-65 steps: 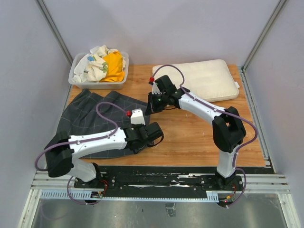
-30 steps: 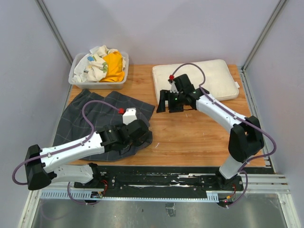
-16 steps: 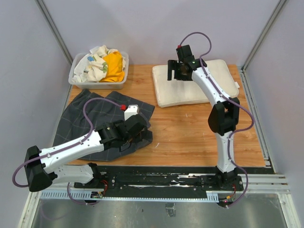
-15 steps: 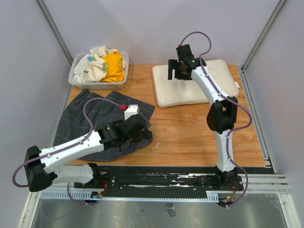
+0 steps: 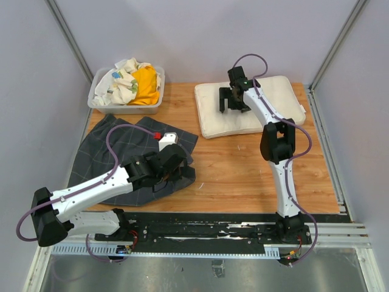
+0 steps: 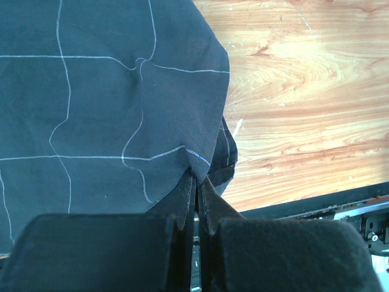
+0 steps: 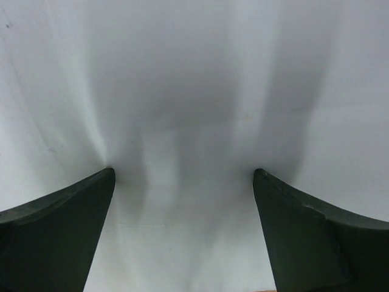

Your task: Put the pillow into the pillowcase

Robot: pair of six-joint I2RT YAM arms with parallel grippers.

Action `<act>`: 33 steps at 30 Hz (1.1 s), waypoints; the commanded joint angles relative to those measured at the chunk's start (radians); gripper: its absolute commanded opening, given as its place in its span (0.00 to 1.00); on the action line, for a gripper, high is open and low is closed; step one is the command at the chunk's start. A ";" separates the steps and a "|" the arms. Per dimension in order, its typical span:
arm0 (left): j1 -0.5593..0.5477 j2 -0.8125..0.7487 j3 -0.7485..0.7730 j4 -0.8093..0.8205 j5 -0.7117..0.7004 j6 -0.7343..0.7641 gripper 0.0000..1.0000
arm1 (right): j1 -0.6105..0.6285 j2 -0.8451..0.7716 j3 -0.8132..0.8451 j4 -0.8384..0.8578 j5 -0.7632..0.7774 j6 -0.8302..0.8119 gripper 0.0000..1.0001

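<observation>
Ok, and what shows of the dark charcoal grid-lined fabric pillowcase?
The dark charcoal fabric pillowcase with thin pale grid lines lies rumpled but mostly flat on the left of the wooden table, just in front of the pale plastic bin. Its near right edge is gathered into a peak, pinched in the shut left gripper, with creases fanning out from there.

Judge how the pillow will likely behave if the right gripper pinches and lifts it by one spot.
Probably soft: the pillow dimples where the open right gripper presses in. Likely floppy: wide and flat, lifted from one spot it would probably sag on both sides. Perhaps light enough to slide on the wooden table.
</observation>
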 commanded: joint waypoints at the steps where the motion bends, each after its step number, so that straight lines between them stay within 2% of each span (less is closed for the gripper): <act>1: 0.007 -0.020 0.011 0.012 0.001 0.003 0.00 | 0.014 0.130 -0.037 -0.039 -0.104 -0.015 0.92; 7: 0.010 -0.024 0.009 0.001 -0.001 -0.005 0.00 | 0.026 0.136 -0.150 0.011 -0.120 -0.012 0.55; 8: 0.011 -0.023 0.009 0.001 0.000 -0.007 0.00 | 0.026 0.135 -0.161 0.012 -0.119 -0.015 0.41; 11: 0.011 -0.019 0.010 0.006 0.005 -0.007 0.00 | 0.024 0.121 -0.205 0.012 -0.103 -0.020 0.08; 12: 0.011 -0.018 0.011 0.007 0.006 -0.008 0.00 | 0.024 0.115 -0.222 0.011 -0.101 -0.023 0.02; 16: 0.010 -0.016 0.013 0.012 0.005 -0.002 0.00 | 0.024 0.033 -0.330 0.019 -0.095 -0.033 0.01; 21: 0.016 -0.015 0.011 0.015 0.004 0.008 0.00 | 0.032 -0.237 -0.575 0.120 -0.122 -0.030 0.01; 26: 0.030 -0.018 0.010 0.020 0.005 0.025 0.00 | 0.063 -0.481 -0.721 0.092 -0.083 -0.051 0.01; 33: 0.056 -0.024 -0.007 0.007 0.001 0.038 0.00 | 0.113 -0.733 -0.924 0.045 -0.027 -0.065 0.01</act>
